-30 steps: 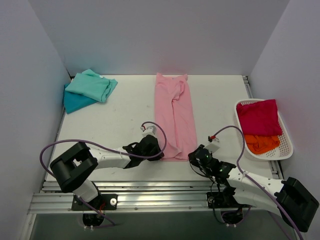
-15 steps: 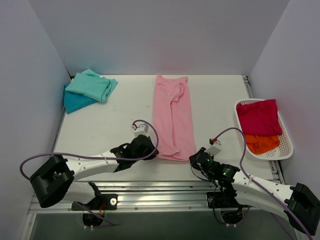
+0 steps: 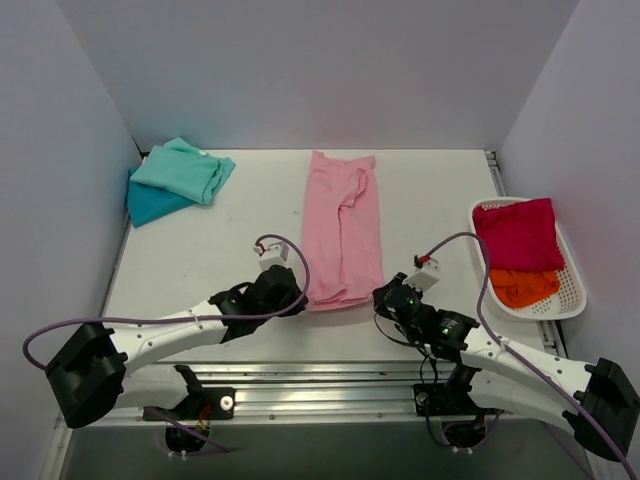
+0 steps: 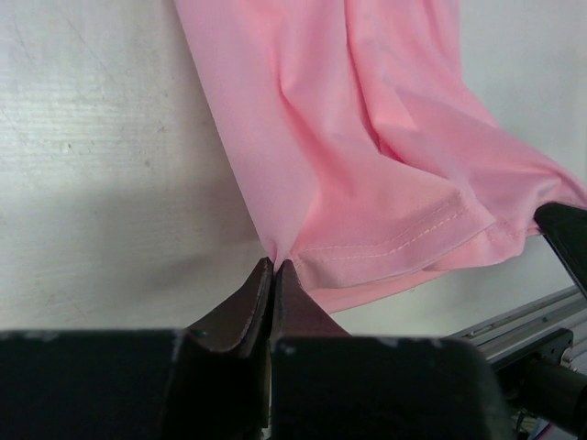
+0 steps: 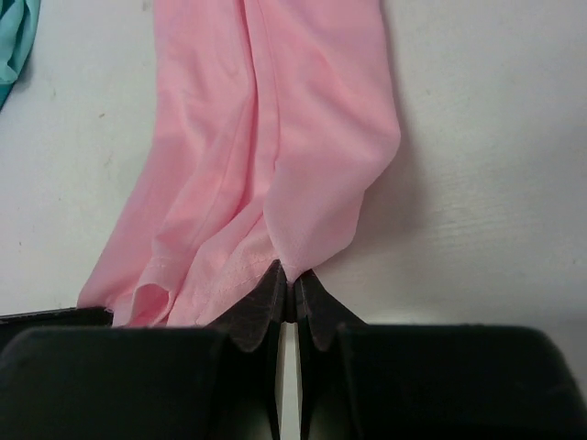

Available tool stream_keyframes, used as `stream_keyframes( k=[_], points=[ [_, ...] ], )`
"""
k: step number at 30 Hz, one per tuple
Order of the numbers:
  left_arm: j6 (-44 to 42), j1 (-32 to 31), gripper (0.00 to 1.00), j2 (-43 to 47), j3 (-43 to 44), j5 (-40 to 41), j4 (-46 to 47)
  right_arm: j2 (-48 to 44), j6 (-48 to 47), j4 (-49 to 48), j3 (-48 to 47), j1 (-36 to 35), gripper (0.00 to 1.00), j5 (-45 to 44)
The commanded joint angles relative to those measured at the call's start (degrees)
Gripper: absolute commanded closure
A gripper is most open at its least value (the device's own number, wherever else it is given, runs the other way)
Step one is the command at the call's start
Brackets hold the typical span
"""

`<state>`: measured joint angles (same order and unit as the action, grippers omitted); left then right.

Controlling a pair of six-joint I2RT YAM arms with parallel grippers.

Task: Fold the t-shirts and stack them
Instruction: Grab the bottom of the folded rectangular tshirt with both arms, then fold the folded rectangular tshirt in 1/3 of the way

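Note:
A light pink t-shirt (image 3: 343,225) lies folded into a long strip down the middle of the table, its near hem lifted. My left gripper (image 3: 297,296) is shut on the hem's left corner; the pinched pink cloth (image 4: 348,211) shows in the left wrist view. My right gripper (image 3: 383,296) is shut on the hem's right corner, with the cloth (image 5: 303,165) bunched at its tips. A mint green shirt (image 3: 185,170) lies folded on a teal blue one (image 3: 150,205) at the back left. A crimson red shirt (image 3: 518,233) and an orange one (image 3: 523,286) sit in the basket.
The white lattice basket (image 3: 575,290) stands at the table's right edge. Grey walls close in the back and both sides. A metal rail (image 3: 300,385) runs along the near edge by the arm bases.
Both grippers have moved away from the near edge toward the back, carrying the pink shirt's near hem with them, so the shirt's visible length has shortened.

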<state>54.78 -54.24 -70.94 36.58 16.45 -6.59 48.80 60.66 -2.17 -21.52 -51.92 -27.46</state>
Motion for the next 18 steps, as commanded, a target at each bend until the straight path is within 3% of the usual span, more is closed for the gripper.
stream_keyframes(
  k=[1, 9, 18],
  points=[
    [-1.96, 2.02, 0.98, 0.8, 5.69, 2.19, -2.02, 3.4, -4.14, 0.33, -5.63, -0.2, 1.0, -6.72],
    [-3.37, 8.79, 0.98, -2.01, 11.93, -1.41, -2.29, 15.09, -8.54, -4.94, -13.1, 1.73, 1.0, -7.34],
    [-5.21, 15.74, 0.98, -8.41, 15.45, -5.46, 2.98, 24.85, -13.38, -10.56, -18.29, 9.55, 1.0, -5.85]
  ],
)
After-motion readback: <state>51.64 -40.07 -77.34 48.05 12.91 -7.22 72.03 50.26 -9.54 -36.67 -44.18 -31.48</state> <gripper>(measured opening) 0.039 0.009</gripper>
